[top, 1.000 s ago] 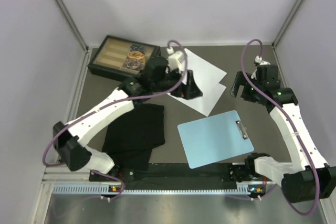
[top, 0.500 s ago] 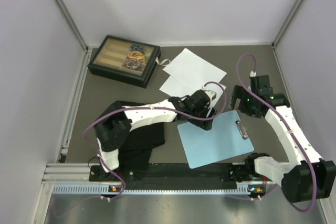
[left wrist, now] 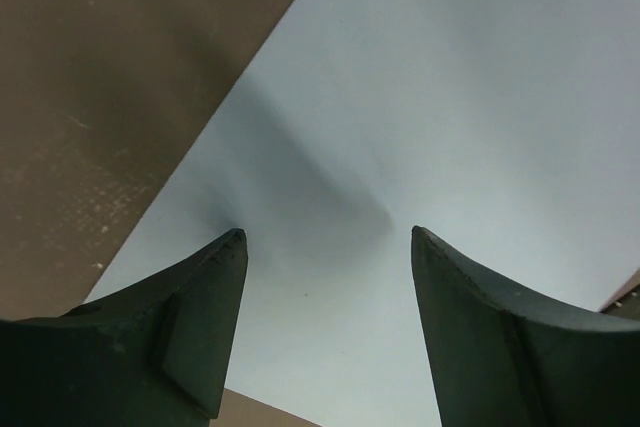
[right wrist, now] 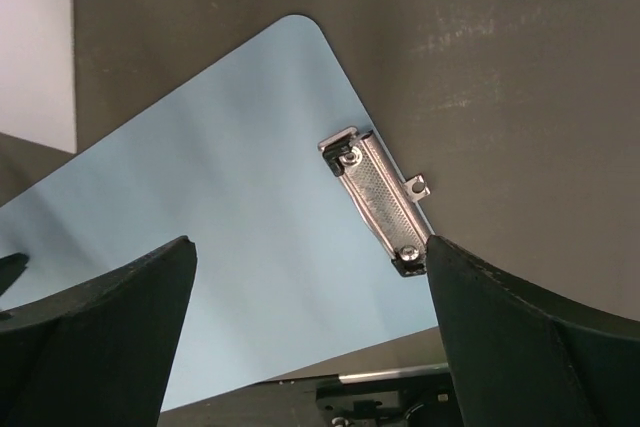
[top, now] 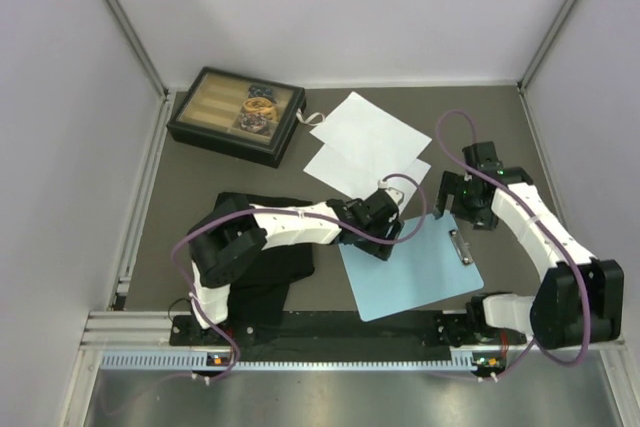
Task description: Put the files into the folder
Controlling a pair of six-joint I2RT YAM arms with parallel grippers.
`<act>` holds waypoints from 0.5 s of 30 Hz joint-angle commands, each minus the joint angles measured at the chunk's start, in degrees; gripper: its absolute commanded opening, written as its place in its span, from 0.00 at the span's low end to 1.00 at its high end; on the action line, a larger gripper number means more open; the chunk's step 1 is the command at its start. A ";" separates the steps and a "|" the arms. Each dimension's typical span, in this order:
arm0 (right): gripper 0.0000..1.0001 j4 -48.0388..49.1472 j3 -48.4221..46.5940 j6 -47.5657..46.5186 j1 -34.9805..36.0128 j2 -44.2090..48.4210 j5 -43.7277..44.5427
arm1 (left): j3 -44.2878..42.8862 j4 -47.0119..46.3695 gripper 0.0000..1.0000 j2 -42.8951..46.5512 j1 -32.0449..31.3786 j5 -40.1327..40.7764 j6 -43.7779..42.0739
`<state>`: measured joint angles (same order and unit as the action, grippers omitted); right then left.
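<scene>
On the dark table (top: 200,177) the folder (top: 410,267) lies flat near the arm bases. Its long axis runs roughly left to right with a slight tilt, and its clipped short edge points toward the right arm. The files (top: 365,137) are two overlapping white sheets lying on the far side of the board, toward its left end. The nearer sheet's corner comes just beside the board's far edge, and neither sheet is on the board yet. The left gripper (top: 385,237) hovers low over the folder's far-left corner, the end away from the clip. Its jaws are apart with only blue board between them, so it holds nothing. That makes it the nearer arm to the paper, which lies just beyond it, up and away from the bases. The right gripper (top: 452,199) hangs with its jaws spread wide and empty, just past the far-right corner of the board. In its wrist view the small silver clip (right wrist: 378,202) sits close below. The split looks natural — the right arm to lift the clip, the left to draw a sheet along the board's length toward it.
</scene>
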<state>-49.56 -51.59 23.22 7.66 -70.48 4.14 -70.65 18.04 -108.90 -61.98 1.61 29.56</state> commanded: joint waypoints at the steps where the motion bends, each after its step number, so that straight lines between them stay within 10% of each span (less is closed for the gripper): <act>1: 0.91 -0.45 -0.88 0.07 -0.54 -5.98 -1.14 | 0.52 2.26 0.71 -0.78 0.10 6.38 -2.31; 15: 0.60 1.57 1.50 0.77 0.51 -12.05 -1.16 | -2.46 2.52 0.72 -4.30 3.96 4.47 -3.72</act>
<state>-48.86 -49.50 23.75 7.53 -80.49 0.82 -71.96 18.06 -110.45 -60.93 8.14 26.57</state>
